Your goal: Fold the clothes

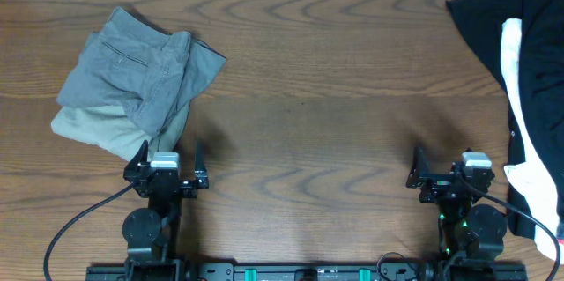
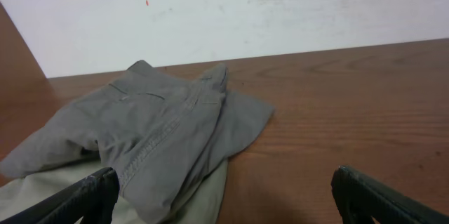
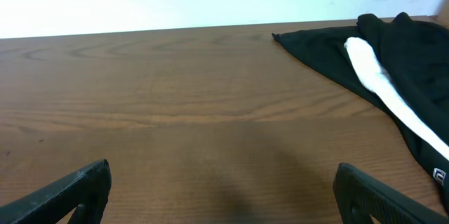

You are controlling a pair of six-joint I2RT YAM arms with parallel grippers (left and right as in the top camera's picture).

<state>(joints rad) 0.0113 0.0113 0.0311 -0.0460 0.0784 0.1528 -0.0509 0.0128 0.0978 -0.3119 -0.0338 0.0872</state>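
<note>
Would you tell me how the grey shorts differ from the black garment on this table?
The grey shorts sit at the left in a compact heap; the black garment lies at the right, spread wider and cut off by the frame. The grey shorts lie on a khaki garment; the black garment has a white garment across it. Neither is neatly folded or held.

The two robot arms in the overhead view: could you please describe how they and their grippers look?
Both arms are black, with round joint housings and a silver-grey block atop each wrist. The left gripper and right gripper carry flat, black, wedge-shaped fingers. A thin black cable loops from each wrist; small green lights glow on the right arm.
</note>
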